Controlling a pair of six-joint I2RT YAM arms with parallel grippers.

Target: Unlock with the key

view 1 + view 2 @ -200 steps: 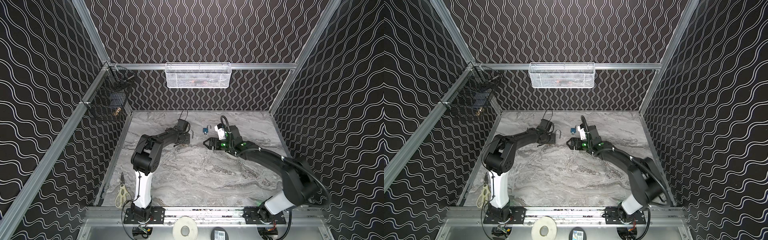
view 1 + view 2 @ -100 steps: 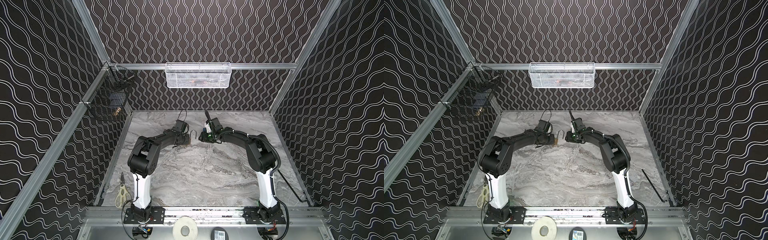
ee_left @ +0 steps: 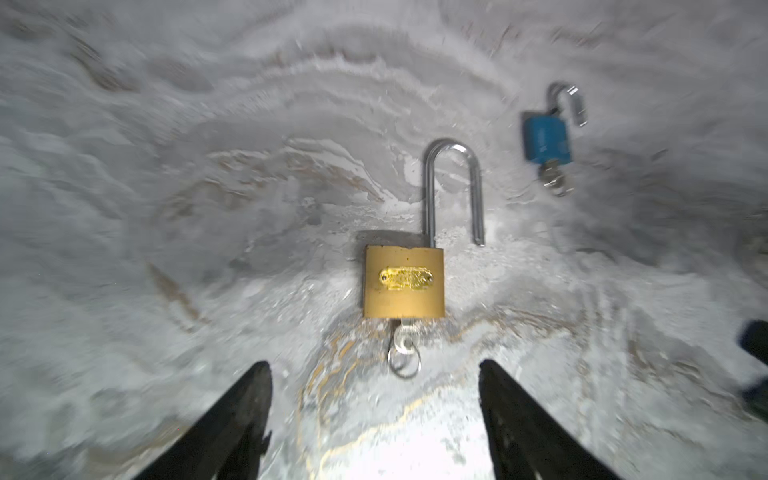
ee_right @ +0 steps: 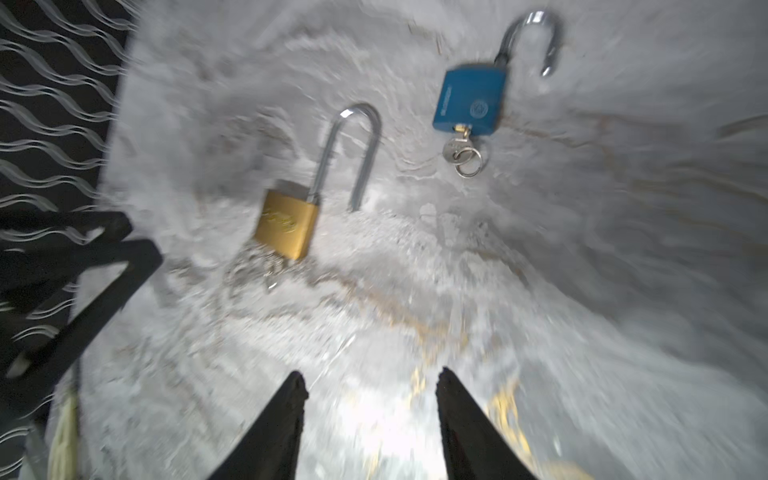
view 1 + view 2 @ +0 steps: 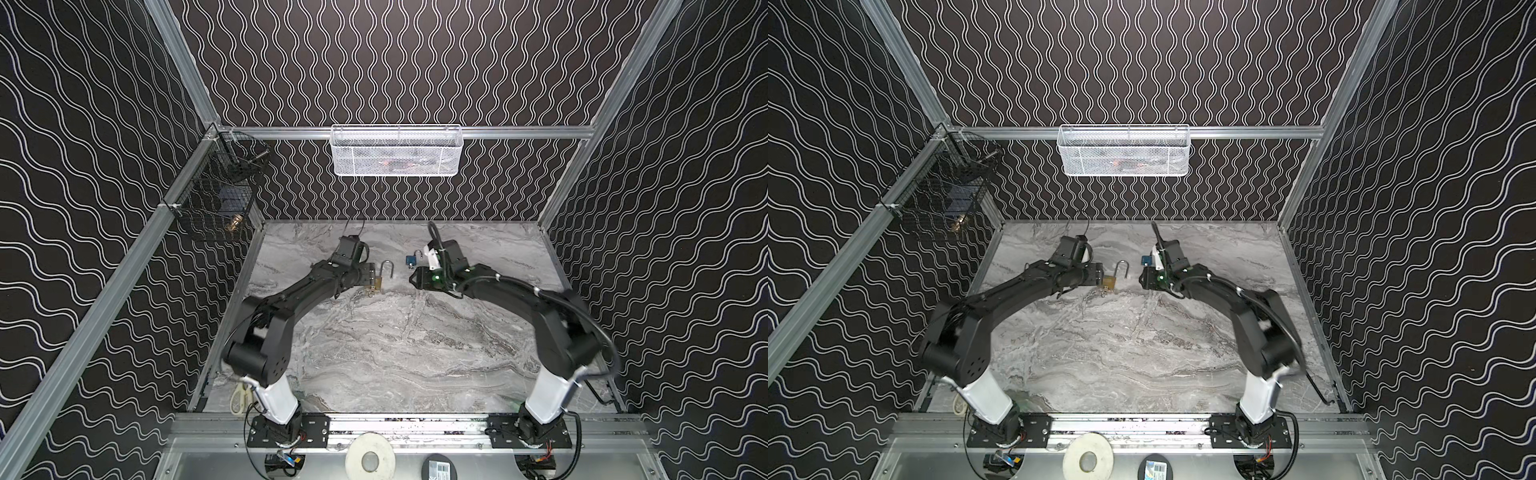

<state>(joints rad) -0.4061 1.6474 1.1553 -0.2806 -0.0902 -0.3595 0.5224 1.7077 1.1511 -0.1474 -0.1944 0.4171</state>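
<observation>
- The marble table (image 5: pixel 395 353) carries both arms reaching toward its far middle, the left one from the left side, the right one from the right.
- The left gripper (image 3: pixel 372 365) is released: its fingers stand wide apart with nothing between them. The right gripper (image 4: pixel 370 372) is also parted and empty, though less widely.
- The brass padlock (image 3: pixel 404 286) lies flat just ahead of the left gripper. Its long axis runs in line with that gripper's reach, shackle end away and keyhole end toward the fingers.
- The blue padlock (image 4: pixel 469 102) lies flat beyond and to one side of the brass one. In a top view it sits near the right gripper, so each arm has its own lock closer.
- Both shackles are swung out of their bodies on one leg, so the unlocking looks done on both.
- The brass padlock's key (image 3: pixel 405 338) sits in the keyhole, its ring almost between the left fingertips but not gripped. The blue padlock's key (image 4: pixel 461 151) likewise sits in its lock.
</observation>
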